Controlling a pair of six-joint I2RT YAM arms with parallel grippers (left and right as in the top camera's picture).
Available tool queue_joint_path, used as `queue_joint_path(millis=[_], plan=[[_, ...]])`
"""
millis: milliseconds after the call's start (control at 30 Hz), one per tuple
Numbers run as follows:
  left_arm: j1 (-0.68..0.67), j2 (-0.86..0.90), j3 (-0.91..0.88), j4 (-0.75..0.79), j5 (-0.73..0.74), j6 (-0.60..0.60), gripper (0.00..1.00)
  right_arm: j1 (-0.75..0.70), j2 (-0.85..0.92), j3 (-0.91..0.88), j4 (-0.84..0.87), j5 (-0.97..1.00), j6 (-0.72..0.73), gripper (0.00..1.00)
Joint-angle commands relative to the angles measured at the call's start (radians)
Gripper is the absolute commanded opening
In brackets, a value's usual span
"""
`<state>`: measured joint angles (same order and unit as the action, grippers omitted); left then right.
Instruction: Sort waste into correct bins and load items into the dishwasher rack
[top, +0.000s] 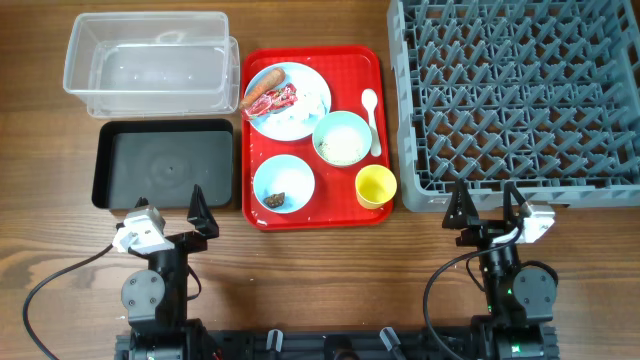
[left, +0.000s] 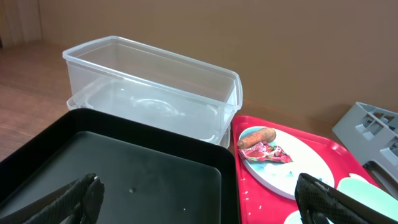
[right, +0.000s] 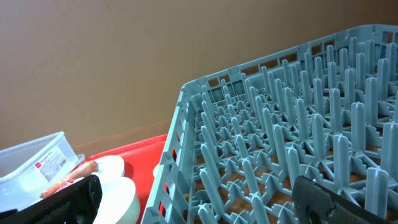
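On the red serving tray (top: 345, 70) a light-blue plate (top: 290, 126) holds the carrot-like stick (top: 262, 87), the red wrapper (top: 277, 100) and white scraps (top: 308, 100). A pale-green bowl (top: 342, 117), a light-blue bowl (top: 285, 172) with a brown morsel (top: 277, 200), a yellow cup (top: 376, 186) and a white spoon (top: 371, 108) sit beside it. The clear tub (top: 150, 65) and black tray (top: 165, 165) lie at the left, the grey rack (top: 520, 90) at the right. My left gripper (top: 168, 200) (left: 198, 186) is open at the black tray's front edge. My right gripper (top: 484, 195) (right: 196, 186) is open at the rack's front edge.
The left wrist view shows the black tray (left: 124, 168), the clear tub (left: 155, 93) behind it and the plate (left: 280, 177) with the stick (left: 257, 137) to the right. The right wrist view shows the rack's pegs (right: 280, 124). Bare wood runs along the table's front.
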<state>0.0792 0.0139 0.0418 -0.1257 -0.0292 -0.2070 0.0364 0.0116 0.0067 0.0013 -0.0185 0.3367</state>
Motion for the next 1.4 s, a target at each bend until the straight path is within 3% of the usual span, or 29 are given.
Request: queue_joint_path(millis=[0, 700, 1067, 1167, 1367], plan=[[-0.005, -0.007, -0.012, 0.006, -0.006, 0.016, 1.0, -0.003, -0.007, -0.002, 0.004, -0.008, 0.007, 1.0], [-0.005, -0.007, -0.012, 0.006, -0.006, 0.016, 1.0, -0.003, -0.007, -0.002, 0.004, -0.008, 0.007, 1.0], [-0.005, -0.007, -0.012, 0.006, -0.006, 0.016, 1.0, -0.003, -0.007, -0.001, 0.015, 0.044, -0.097, 1.0], [-0.005, -0.007, -0.012, 0.027, 0.027, 0.012, 1.0, -0.003, -0.007, -0.001, 0.131, -0.08, -0.02, 1.0], [-0.004, 0.012, 0.063, 0.202, 0.061, 0.013, 1.0, -0.003, 0.026, 0.08, 0.286, -0.201, -0.102, 1.0]])
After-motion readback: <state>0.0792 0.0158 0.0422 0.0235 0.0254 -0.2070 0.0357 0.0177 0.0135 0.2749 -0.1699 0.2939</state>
